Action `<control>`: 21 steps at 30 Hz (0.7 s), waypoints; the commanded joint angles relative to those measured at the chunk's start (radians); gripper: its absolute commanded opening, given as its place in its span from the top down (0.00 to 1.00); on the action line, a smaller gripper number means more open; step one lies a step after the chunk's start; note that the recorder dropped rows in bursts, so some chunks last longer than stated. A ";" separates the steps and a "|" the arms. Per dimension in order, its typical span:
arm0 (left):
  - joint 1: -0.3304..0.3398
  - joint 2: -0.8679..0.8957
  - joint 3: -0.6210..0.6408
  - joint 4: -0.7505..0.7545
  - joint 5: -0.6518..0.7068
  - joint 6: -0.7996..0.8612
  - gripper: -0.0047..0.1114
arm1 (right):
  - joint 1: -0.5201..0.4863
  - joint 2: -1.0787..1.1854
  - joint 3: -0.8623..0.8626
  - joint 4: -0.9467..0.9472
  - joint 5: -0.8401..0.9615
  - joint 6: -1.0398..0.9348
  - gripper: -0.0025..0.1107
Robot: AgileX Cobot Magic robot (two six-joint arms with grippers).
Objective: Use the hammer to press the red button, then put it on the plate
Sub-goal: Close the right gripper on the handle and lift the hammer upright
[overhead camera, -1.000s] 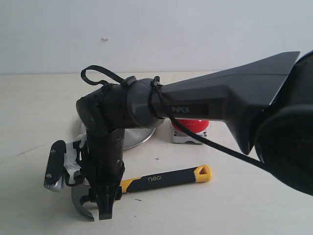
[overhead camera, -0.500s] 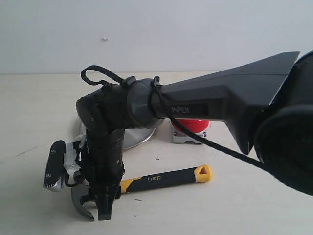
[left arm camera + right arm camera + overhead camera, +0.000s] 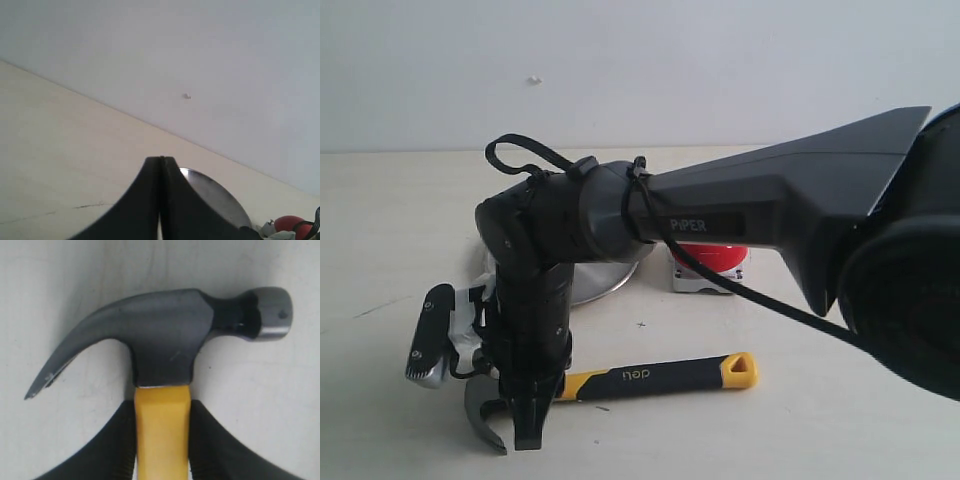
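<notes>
Our right gripper [image 3: 162,412] clasps the hammer [image 3: 165,340] at the yellow neck under its head, in the lower left of the exterior view, and we fear the long handle may twist in the jaws on the way to the red button [image 3: 710,257].

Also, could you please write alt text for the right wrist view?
The right gripper clamps the hammer by its yellow handle, just below the dark steel head. The hammer lies on a pale table, claw and striking face pointing opposite ways.
</notes>
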 commanded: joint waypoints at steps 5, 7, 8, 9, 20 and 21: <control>-0.006 -0.003 0.000 -0.007 0.003 0.002 0.96 | 0.002 -0.083 -0.002 0.059 0.016 0.108 0.98; -0.006 -0.003 0.000 -0.007 0.003 0.002 0.96 | 0.002 -0.105 -0.002 0.044 0.036 0.151 0.98; -0.006 -0.003 0.000 -0.007 0.003 0.002 0.96 | 0.002 -0.114 -0.002 0.040 0.040 0.174 0.98; -0.006 -0.003 0.000 -0.007 0.003 0.002 0.96 | 0.002 -0.121 -0.002 0.036 0.042 0.194 0.98; -0.006 -0.003 0.000 -0.007 0.003 0.002 0.96 | 0.002 -0.175 -0.002 0.008 0.015 0.421 0.98; -0.006 -0.003 0.000 -0.007 0.003 0.002 0.96 | 0.002 -0.185 -0.002 -0.006 -0.005 0.443 0.98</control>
